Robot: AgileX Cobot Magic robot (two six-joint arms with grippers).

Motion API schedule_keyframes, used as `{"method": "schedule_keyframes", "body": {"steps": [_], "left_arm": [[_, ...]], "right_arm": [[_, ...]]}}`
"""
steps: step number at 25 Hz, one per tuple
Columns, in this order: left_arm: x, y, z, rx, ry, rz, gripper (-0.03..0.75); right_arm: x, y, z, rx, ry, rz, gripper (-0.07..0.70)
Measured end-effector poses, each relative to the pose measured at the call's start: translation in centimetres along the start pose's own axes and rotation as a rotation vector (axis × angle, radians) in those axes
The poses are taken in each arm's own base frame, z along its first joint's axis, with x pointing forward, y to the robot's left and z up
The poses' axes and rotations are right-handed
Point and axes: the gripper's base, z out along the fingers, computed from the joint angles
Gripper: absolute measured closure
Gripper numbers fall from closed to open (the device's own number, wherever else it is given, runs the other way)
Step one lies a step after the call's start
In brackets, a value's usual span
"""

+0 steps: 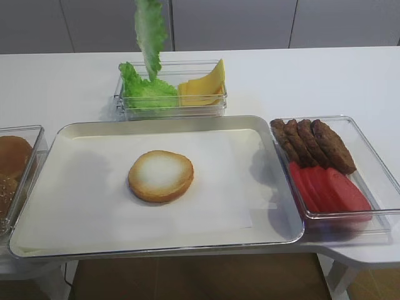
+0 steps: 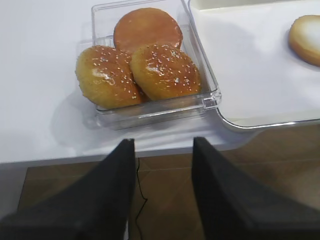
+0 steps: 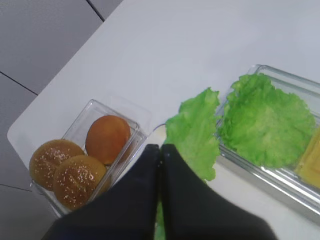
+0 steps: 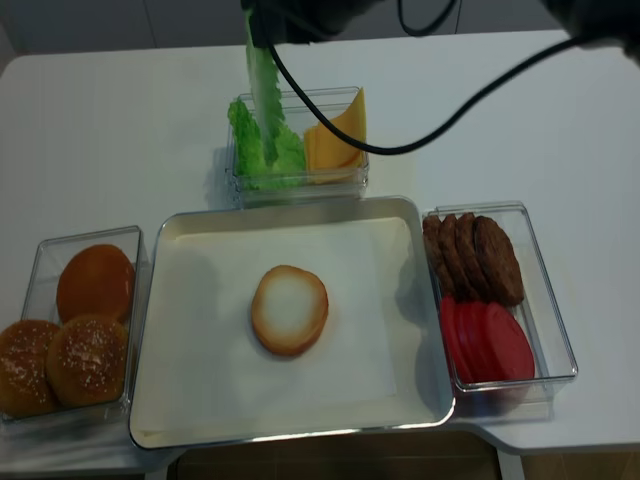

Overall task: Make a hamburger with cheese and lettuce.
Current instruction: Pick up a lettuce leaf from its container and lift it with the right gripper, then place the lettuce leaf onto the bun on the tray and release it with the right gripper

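The hamburger bun half (image 1: 161, 176), pale cut face up and bare, lies in the middle of the paper-lined tray (image 1: 75, 134); it also shows in the realsense view (image 4: 289, 310). My right gripper (image 3: 160, 150) is shut on a lettuce leaf (image 3: 192, 132), which hangs in the air above the back container (image 1: 150, 31). More lettuce (image 1: 147, 92) and cheese slices (image 1: 203, 87) lie in that clear container. My left gripper (image 2: 162, 145) is open and empty, off the table's front left edge, below the box of domed buns (image 2: 137, 60).
A clear box at the right holds brown patties (image 1: 312, 144) and red tomato slices (image 1: 325, 187). The bun box (image 4: 80, 330) stands left of the tray. The right arm's cable (image 4: 440, 120) hangs over the back of the table.
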Motion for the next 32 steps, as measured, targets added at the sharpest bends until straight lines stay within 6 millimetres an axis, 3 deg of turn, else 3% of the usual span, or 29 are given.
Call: {"method": "schedule_keyframes", "body": {"steps": [7,13,25,32], "left_arm": [[0.0,0.0,0.0,0.0,0.0,0.0,0.427],[0.0,0.0,0.0,0.0,0.0,0.0,0.427],[0.0,0.0,0.0,0.0,0.0,0.0,0.427],[0.0,0.0,0.0,0.0,0.0,0.0,0.427]], "right_arm": [[3.9,0.3,-2.7,0.036,0.011,0.042,0.631],[7.8,-0.5,-3.1,0.067,0.05,0.093,0.631],[12.6,-3.4,-0.1,0.135,0.127,0.105,0.631],[13.0,-4.9,2.2,0.155,0.123,0.084,0.631]]}}
